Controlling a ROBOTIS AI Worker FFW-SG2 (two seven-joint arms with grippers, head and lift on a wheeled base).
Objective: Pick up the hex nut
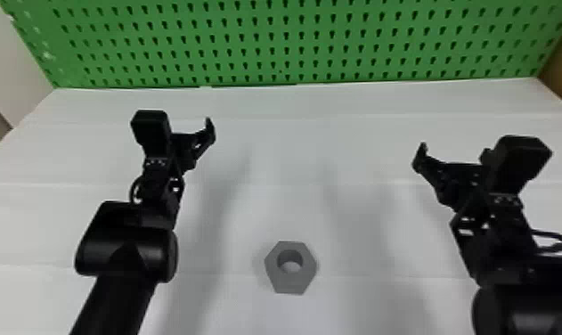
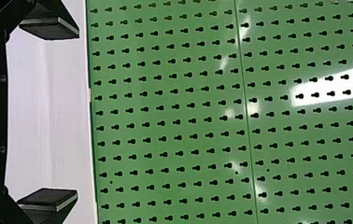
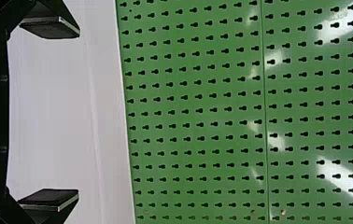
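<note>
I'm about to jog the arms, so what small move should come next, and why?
Probably ease the open, empty left gripper back and rightward toward the hex nut, which lies on the table nearer the robot and to that gripper's right.

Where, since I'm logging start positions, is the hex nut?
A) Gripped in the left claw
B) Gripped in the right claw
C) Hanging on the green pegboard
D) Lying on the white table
D: the hex nut lies on the white table with its hole facing up, while the left claw and right claw are both open and empty.
</note>
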